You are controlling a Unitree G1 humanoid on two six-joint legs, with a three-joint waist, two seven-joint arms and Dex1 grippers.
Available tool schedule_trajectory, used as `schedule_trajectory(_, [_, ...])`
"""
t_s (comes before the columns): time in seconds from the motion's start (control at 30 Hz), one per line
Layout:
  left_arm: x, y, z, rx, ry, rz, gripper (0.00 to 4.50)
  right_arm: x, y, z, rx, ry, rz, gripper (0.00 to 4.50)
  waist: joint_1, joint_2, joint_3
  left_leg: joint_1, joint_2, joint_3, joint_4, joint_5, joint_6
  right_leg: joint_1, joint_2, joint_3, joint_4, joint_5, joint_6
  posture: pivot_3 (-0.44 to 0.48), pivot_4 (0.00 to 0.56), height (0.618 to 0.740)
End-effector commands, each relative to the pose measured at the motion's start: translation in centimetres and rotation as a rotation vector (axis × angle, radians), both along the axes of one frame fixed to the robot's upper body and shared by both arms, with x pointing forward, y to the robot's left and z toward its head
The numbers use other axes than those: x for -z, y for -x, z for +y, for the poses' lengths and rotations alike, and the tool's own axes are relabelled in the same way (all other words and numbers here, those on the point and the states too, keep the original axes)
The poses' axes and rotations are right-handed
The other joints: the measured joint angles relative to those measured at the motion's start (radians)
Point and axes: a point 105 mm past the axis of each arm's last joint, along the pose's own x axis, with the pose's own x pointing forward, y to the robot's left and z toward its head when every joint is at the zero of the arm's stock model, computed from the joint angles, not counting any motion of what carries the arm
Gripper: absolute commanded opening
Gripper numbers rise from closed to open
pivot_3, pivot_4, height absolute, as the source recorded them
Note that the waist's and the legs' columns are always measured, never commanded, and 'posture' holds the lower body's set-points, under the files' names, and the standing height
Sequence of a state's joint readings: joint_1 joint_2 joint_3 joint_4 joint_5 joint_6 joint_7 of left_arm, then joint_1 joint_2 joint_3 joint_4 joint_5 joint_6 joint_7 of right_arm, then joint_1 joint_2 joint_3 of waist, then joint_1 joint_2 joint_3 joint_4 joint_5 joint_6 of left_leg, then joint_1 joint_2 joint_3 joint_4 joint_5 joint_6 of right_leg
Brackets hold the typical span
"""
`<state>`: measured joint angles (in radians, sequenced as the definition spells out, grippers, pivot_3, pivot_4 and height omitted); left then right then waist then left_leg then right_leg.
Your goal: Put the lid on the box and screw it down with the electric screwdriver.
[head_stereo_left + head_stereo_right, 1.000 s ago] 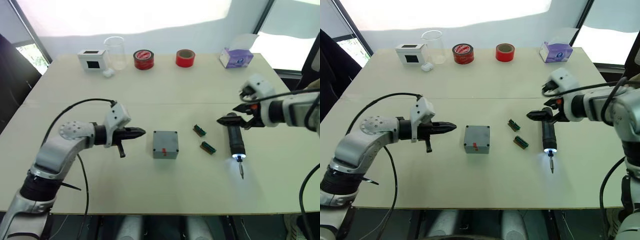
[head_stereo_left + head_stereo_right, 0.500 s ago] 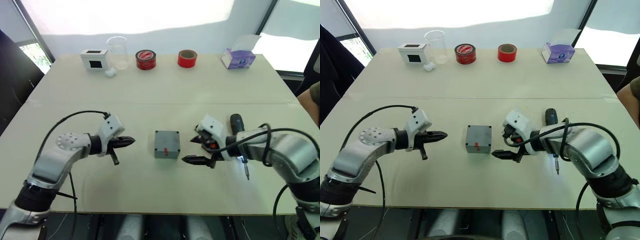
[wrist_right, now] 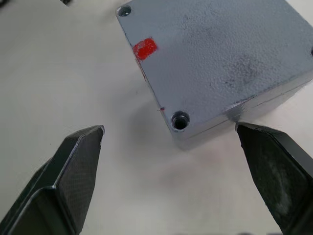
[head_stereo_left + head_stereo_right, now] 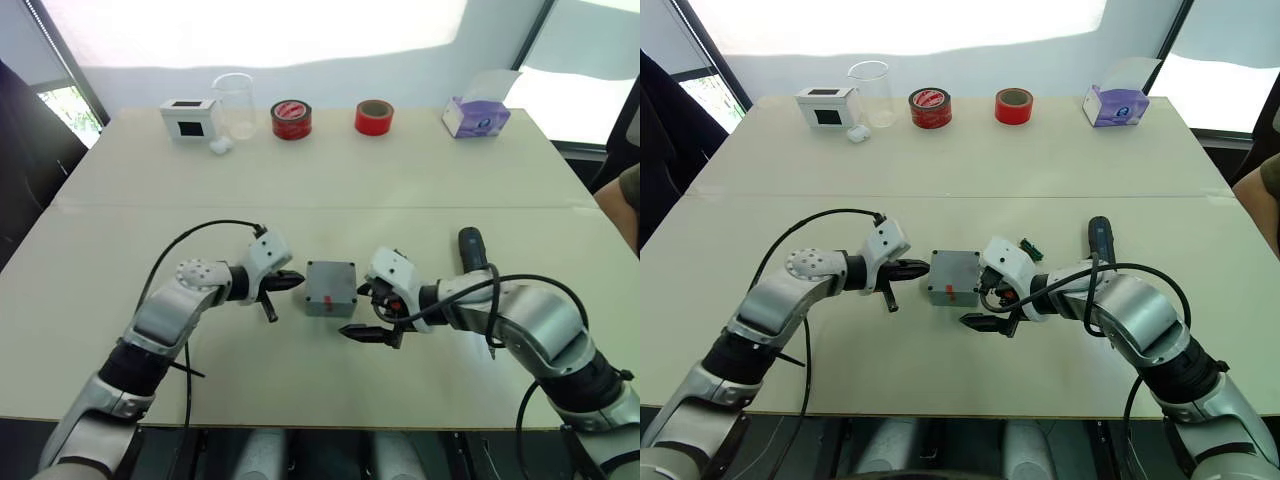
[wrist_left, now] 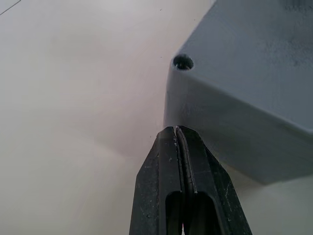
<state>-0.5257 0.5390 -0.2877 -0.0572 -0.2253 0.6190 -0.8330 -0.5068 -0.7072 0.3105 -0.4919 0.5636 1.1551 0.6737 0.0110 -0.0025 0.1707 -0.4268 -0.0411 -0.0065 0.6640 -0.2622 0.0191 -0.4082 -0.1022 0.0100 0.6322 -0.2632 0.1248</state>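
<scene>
So from where I'm driving, the lid (image 3: 220, 58) looks like it's already sitting on the box (image 4: 331, 288), flush as far as I can tell, with the corner screw holes open and no screw heads visible in the two I can see up close. So I'd call the capping part done and the screwing part not started.

Nearest to me, the right gripper (image 4: 372, 315) has its jaws spread wide apart and holds nothing. It sits just beside the box's near right corner, at about 4 o'clock from it; in the right wrist view one finger is off past the corner with the hole, the other is well out over bare table, so the box isn't between them yet. The left gripper (image 4: 291, 281) has its jaws pressed together, tip almost touching the box's left side at 9 o'clock, right below a corner hole.

The electric screwdriver (image 4: 470, 249) lies on the table (image 4: 330, 180) past the right arm, around 3 o'clock from the box, untouched. Picking that up is what's left, I reckon.
</scene>
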Motion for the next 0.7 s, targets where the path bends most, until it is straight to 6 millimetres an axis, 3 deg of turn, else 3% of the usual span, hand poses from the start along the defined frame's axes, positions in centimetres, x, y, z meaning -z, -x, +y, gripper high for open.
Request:
schedule_trajectory(0.03, [-0.9, -0.7, -1.3, 0.039, 0.005, -0.056, 0.0, -1.1, 0.9, 1.2, -0.047, -0.064, 0.003, 4.43, 0.0, 0.0, 0.0, 0.0, 0.0, 0.0, 0.0, 0.0, 0.0, 0.0, 0.0, 0.0, 0.0, 0.0, 0.0, 0.0, 0.15, 0.74])
schedule_trajectory(0.17, [-0.6, -1.5, -1.0, 0.008, -0.028, -0.072, 0.0, -1.5, 1.2, 0.8, -0.024, -0.077, 0.019, 4.43, 0.0, 0.0, 0.0, 0.0, 0.0, 0.0, 0.0, 0.0, 0.0, 0.0, 0.0, 0.0, 0.0, 0.0, 0.0, 0.0, 0.15, 0.74])
schedule_trajectory(0.37, [-0.6, -1.2, 2.9, -0.059, -0.112, -0.078, 0.0, -2.0, -0.9, -2.3, 0.019, 0.076, -0.145, 4.43, -0.003, 0.0, 0.0, 0.0, 0.0, 0.0, 0.0, 0.0, 0.0, 0.0, 0.0, 0.0, 0.0, 0.0, 0.0, 0.0, 0.15, 0.74])
schedule_trajectory(0.53, [-0.4, 1.8, 4.0, 0.012, -0.148, -0.019, 0.0, -1.8, -2.7, -2.3, -0.032, 0.101, -0.257, 4.43, -0.012, -0.001, 0.0, 0.0, 0.001, 0.0, -0.001, 0.0, 0.0, -0.001, 0.001, 0.0, 0.0, 0.0, 0.0, 0.0, 0.15, 0.74])
schedule_trajectory(0.63, [0.2, 5.1, 3.4, 0.121, -0.14, 0.068, 0.0, -1.9, -3.4, -0.9, -0.119, 0.064, -0.319, 4.43, -0.022, -0.001, 0.001, 0.0, 0.001, 0.0, -0.001, 0.0, 0.0, -0.001, 0.001, 0.0, 0.0, 0.0, 0.0, 0.0, 0.15, 0.74])
schedule_trajectory(0.7, [0.4, 5.6, 2.9, 0.132, -0.133, 0.085, 0.0, -1.8, -3.5, -0.1, -0.186, 0.06, -0.365, 4.43, -0.02, -0.001, 0.001, 0.0, 0.001, 0.0, -0.001, 0.0, 0.0, -0.001, 0.001, 0.001, 0.0, 0.0, 0.0, 0.0, 0.15, 0.74])
